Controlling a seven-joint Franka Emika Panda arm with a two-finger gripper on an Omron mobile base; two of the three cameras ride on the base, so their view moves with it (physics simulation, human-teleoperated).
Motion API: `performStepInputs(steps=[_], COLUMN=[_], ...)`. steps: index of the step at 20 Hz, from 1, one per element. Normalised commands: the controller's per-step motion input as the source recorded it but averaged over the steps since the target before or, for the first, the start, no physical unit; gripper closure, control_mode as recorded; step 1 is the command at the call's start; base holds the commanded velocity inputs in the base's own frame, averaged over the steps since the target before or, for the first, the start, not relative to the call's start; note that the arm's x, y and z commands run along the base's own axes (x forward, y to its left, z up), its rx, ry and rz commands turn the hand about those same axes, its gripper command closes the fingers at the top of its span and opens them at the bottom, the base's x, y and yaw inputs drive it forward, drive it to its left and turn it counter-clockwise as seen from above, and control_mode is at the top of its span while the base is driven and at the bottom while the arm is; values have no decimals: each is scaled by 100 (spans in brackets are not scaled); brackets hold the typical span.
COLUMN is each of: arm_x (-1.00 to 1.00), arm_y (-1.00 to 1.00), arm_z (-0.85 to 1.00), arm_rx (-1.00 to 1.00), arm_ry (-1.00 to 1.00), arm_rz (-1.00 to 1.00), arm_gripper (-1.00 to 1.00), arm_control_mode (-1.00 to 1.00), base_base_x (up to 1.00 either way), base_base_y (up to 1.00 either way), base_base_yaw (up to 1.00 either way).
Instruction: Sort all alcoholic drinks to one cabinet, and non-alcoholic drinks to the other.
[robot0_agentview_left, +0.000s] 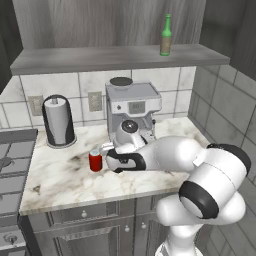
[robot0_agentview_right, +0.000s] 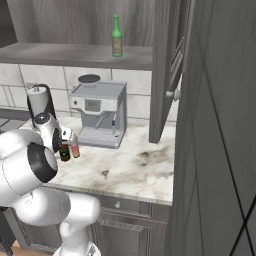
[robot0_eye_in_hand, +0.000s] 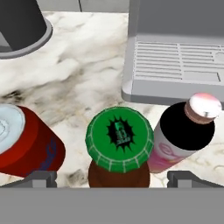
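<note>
The gripper (robot0_eye_in_hand: 112, 177) hangs directly over the brown bottle (robot0_eye_in_hand: 119, 148), looking down on its green crown cap, with the jaws spread wide apart and 1 fingertip (robot0_eye_in_hand: 39, 177) showing on each side of the neck; nothing is held yet. The trouble is the crowding: the red soda can (robot0_eye_in_hand: 26, 142) stands just beside the brown bottle on the left and the pink bottle (robot0_eye_in_hand: 183, 133) just beside it on the right, all 3 clustered on the marble counter (robot0_agentview_left: 60, 175) near the front of the coffee machine (robot0_agentview_left: 132, 107). With the jaws this wide, a straight descent could put a fingertip onto the can's silver top or the pink bottle's pale pink cap rather than into the gaps, tipping either one over or pushing it along the counter. The brown bottle is tall and slim, so a grip taken high on the neck, or slightly off centre, would likely let it swing or topple against its neighbours as it lifts. From the right base view, the gaps look narrow, though the arm hides part of the cluster, so I can't judge them with confidence. The green bottle (robot0_agentview_left: 166, 36) already stands on the cabinet shelf (robot0_agentview_left: 100, 59) above, so the brown one belongs beside it; carrying it up there risks clipping the shelf edge or knocking the green bottle over.
</note>
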Motion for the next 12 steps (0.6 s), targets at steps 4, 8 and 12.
performStepInputs(steps=[4, 8, 12], arm_x=[5, 3, 4], arm_y=[0, 0, 0], arm_z=[-6, -4, -3], arm_rx=[0, 0, 0], arm_ry=[0, 0, 0], arm_rz=[-2, -3, -3], arm_gripper=[-100, -100, -100], arm_control_mode=[-100, -100, -100], base_base_x=[0, 0, 0], base_base_y=[0, 0, 0], base_base_yaw=[0, 0, 0])
